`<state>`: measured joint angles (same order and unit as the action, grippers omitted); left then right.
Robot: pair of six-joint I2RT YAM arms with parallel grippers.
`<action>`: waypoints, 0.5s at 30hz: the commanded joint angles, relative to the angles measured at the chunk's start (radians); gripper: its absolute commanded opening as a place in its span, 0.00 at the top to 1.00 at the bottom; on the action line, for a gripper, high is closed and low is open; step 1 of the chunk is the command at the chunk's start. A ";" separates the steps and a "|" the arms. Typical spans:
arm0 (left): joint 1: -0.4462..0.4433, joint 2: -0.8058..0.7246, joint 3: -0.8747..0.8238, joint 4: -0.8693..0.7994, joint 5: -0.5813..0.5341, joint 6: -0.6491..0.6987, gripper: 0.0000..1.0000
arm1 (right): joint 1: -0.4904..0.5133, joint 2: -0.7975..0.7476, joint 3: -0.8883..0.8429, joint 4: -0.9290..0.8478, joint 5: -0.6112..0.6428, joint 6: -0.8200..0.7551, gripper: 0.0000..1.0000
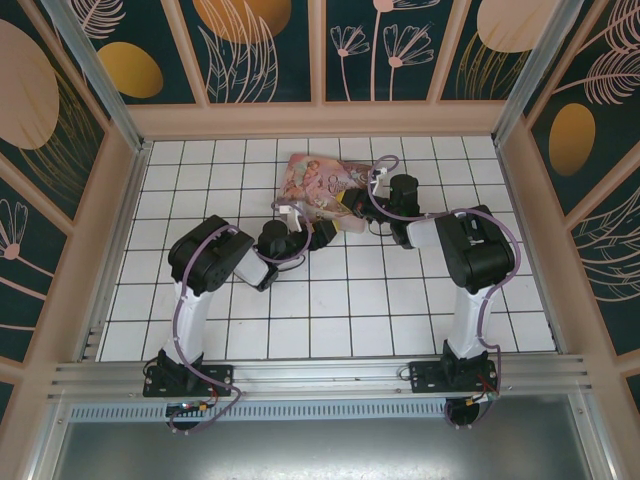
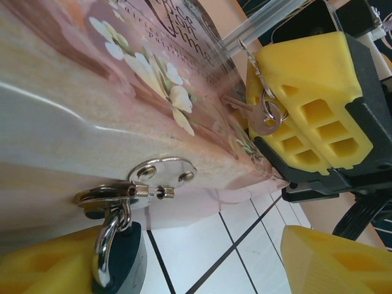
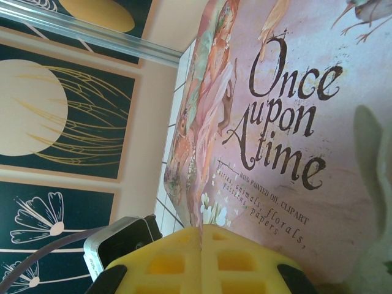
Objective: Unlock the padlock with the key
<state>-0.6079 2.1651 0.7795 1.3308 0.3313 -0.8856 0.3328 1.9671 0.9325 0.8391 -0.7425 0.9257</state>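
One glossy pink tin box (image 2: pixel 92 92) is seen on the white tiled table (image 2: pixel 202 245). One padlock (image 2: pixel 122 260), blue-bodied with a curved silvery shackle, hangs from its hasp (image 2: pixel 162 174) at lower left, touched by one yellow finger (image 2: pixel 43 269) of the wide-spread left claw (image 2: pixel 196 269). One thin metal key (image 2: pixel 242 105) is pinched in the closed right claw (image 2: pixel 269 79), upper right.

Robot test cell: aluminium frame (image 1: pixel 320 372), tiled floor (image 1: pixel 330 310), floral wall panels (image 1: pixel 260 50).

The dark blue padlock (image 2: pixel 127 260) hangs by its silvery shackle (image 2: pixel 103 248) from the tin hasp (image 2: pixel 160 173). The small silvery key (image 2: pixel 262 120) juts from the right pincer (image 3: pixel 201 236).
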 commanded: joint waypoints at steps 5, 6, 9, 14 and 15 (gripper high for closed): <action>-0.004 0.026 0.005 0.078 -0.032 -0.029 0.33 | 0.009 0.052 -0.015 -0.036 -0.008 0.007 1.00; -0.005 0.027 0.003 0.079 -0.036 -0.029 0.36 | 0.011 0.052 -0.015 -0.037 -0.008 0.007 1.00; -0.005 0.027 -0.002 0.077 -0.048 -0.030 0.43 | 0.012 0.053 -0.015 -0.039 -0.006 0.007 1.00; -0.004 0.025 -0.006 0.072 -0.063 -0.029 0.54 | 0.011 0.050 -0.019 -0.041 -0.007 0.006 1.00; -0.003 0.025 -0.005 0.069 -0.066 -0.028 0.55 | 0.011 0.051 -0.021 -0.041 -0.008 0.005 1.00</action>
<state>-0.6079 2.1761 0.7784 1.3499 0.2787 -0.9150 0.3336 1.9732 0.9325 0.8532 -0.7425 0.9260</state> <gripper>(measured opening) 0.454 0.050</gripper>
